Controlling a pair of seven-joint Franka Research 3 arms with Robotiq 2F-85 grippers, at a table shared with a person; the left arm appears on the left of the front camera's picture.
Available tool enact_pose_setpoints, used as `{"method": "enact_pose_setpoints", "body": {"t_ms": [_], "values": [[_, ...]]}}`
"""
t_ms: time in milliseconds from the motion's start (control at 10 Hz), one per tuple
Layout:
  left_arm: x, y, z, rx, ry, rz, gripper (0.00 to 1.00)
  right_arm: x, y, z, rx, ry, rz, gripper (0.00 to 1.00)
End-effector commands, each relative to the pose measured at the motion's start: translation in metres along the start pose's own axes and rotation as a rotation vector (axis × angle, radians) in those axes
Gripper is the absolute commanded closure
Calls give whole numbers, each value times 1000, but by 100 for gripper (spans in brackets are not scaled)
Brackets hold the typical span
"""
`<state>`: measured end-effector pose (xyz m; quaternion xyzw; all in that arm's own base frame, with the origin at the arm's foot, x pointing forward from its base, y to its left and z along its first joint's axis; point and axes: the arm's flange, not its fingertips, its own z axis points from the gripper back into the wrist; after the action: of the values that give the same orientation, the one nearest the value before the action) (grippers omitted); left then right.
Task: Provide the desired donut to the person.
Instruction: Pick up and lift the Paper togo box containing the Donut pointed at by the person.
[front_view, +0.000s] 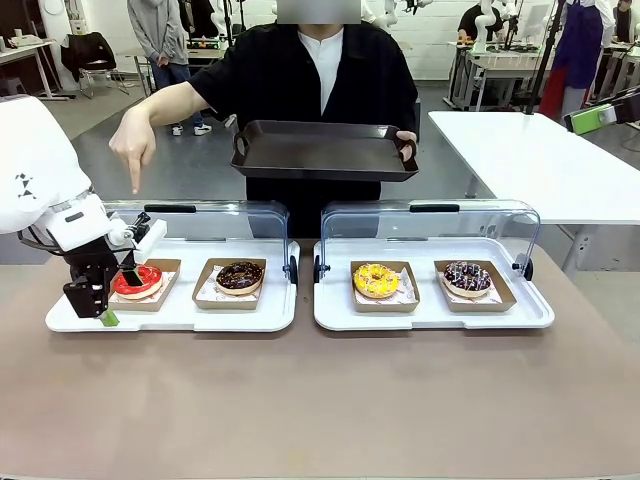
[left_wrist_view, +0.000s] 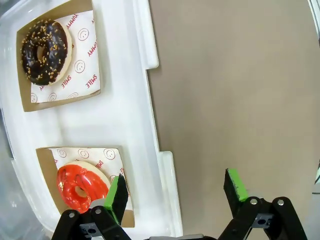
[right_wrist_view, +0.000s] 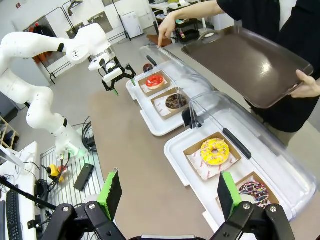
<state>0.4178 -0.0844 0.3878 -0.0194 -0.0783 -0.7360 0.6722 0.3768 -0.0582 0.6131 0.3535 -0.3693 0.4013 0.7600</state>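
Across the table, the person holds out a dark serving tray with one hand. The other hand points a finger straight down over the red-glazed donut. That donut sits in a cardboard holder at the far left of the left white tray. My left gripper is open just in front of it. One green pad is over the holder's edge beside the red donut, the other pad over the tabletop. My right gripper hovers open and empty, high above the table.
A chocolate donut shares the left tray. The right white tray holds a yellow donut and a sprinkled chocolate donut. Clear hinged lids stand open behind both trays. Bare brown tabletop lies in front.
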Motion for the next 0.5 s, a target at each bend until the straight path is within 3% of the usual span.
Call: {"method": "enact_pose_setpoints", "body": {"t_ms": [0, 400], "values": [[-4, 9, -10, -12, 0, -24, 0, 3, -3, 0, 18, -31, 16, 0], [0, 55, -33, -9, 46, -7, 0, 3, -3, 0, 18, -31, 16, 0]]}}
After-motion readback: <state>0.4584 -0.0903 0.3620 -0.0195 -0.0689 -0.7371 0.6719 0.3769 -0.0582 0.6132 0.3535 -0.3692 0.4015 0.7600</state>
